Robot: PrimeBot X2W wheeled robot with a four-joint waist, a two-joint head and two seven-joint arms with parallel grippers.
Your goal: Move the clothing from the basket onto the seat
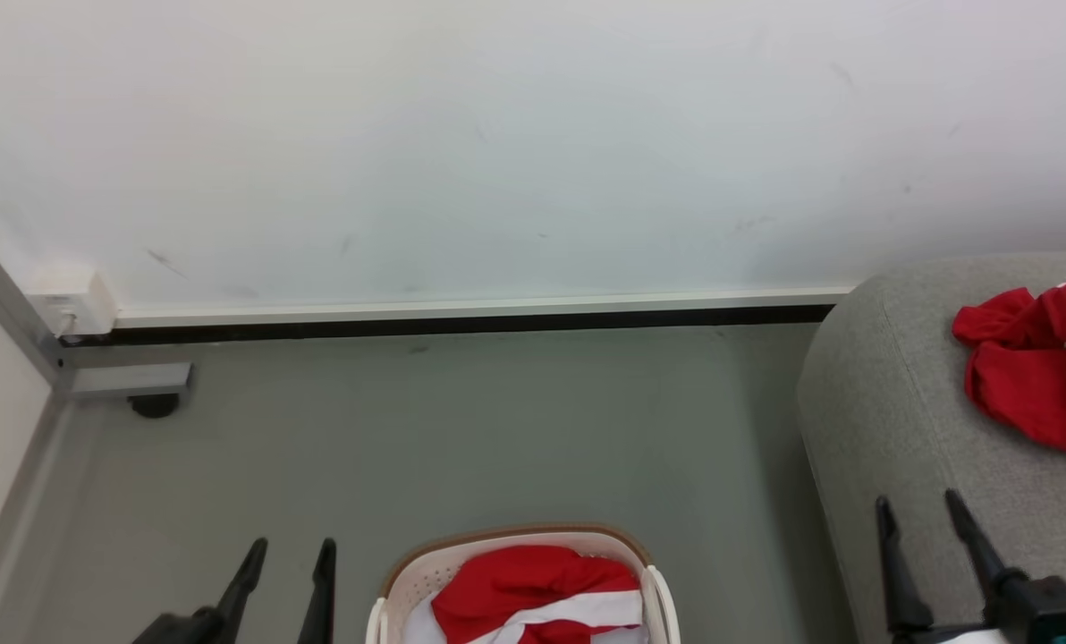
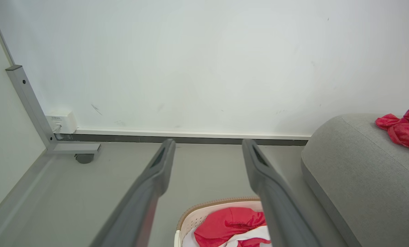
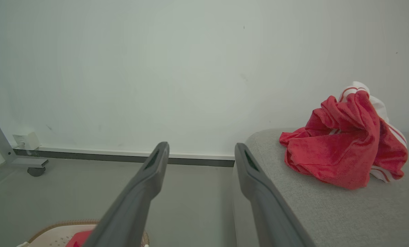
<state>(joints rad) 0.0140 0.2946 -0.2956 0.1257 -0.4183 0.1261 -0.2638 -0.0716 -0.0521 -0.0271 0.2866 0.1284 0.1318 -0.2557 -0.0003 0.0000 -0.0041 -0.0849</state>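
**Left gripper (image 1: 293, 546) and right gripper (image 1: 917, 499) both spread wide, both empty**

Each pair of dark fingers points toward the wall (image 1: 497, 134), jaws far apart and gripping nothing. The laundry basket (image 1: 515, 534) sits on the floor (image 1: 497, 429) between the two, just right of the left gripper and well apart from the right one. A red garment (image 1: 533, 581) is bunched inside, its white band running roughly side to side across the basket. By my reckoning the left arm has the shorter reach, down and inward. The right gripper hovers over the near left edge of the grey seat (image 1: 900, 402). A second red garment (image 1: 1034, 376) lies crumpled on the seat's far side, by the wall. A metal frame on a caster (image 1: 153, 407) stands in the left corner.
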